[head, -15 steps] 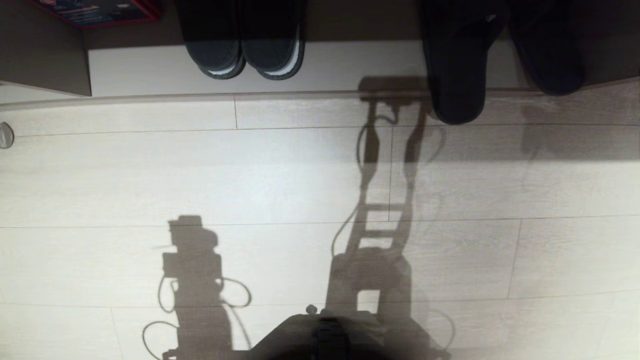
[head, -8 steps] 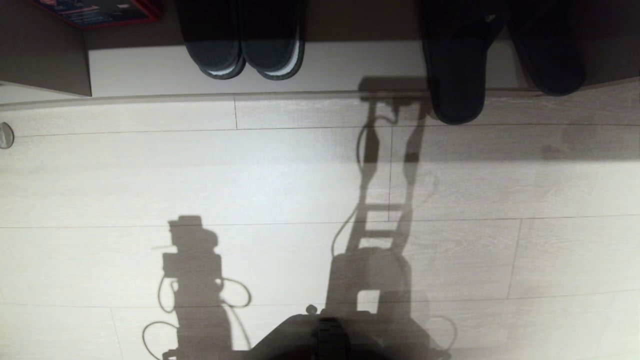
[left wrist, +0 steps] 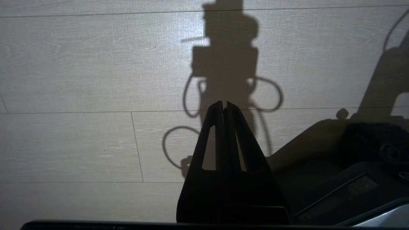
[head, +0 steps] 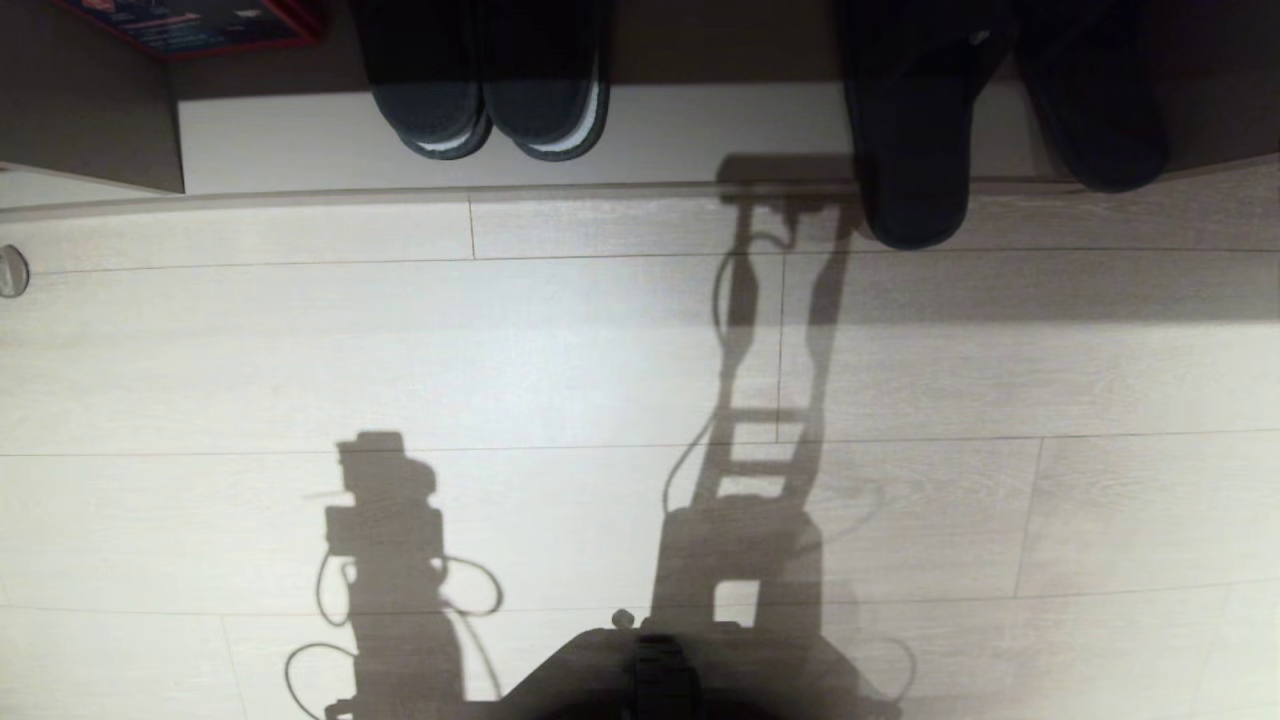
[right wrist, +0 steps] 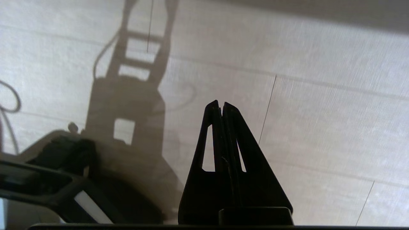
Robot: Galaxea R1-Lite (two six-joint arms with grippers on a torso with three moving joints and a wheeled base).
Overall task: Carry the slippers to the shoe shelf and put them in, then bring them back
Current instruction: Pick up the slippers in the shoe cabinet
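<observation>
— Grey-blue fabric, we'd say, though the shade makes the slippers (head: 1000, 110) look almost black: flat slides with a wide toe band. They sit in the shoe shelf (head: 650, 130), on its right side. The left one of the pair pokes its heel end out over the pale base board and the edge of the floor (head: 500, 350); the other sits further in.

— And the other pair (head: 490, 90) we see beside them?

— Darker, with white-edged soles, side by side further left in the same shelf, well apart from ours. A red-edged box (head: 200, 25) shows at the far left corner.

— What do we make of the floor?

— Pale wood-look planks with thin seams, brightly lit, with our own shadows falling across them. A small round metal fitting (head: 10, 270) sits at the left edge.

— And our arms?

— Neither holds anything. The left gripper (left wrist: 223, 103) hangs over bare planks with its jaws pressed together. The right gripper (right wrist: 221, 103) is likewise over the floor, jaws together, beside our base (right wrist: 48, 172).
</observation>
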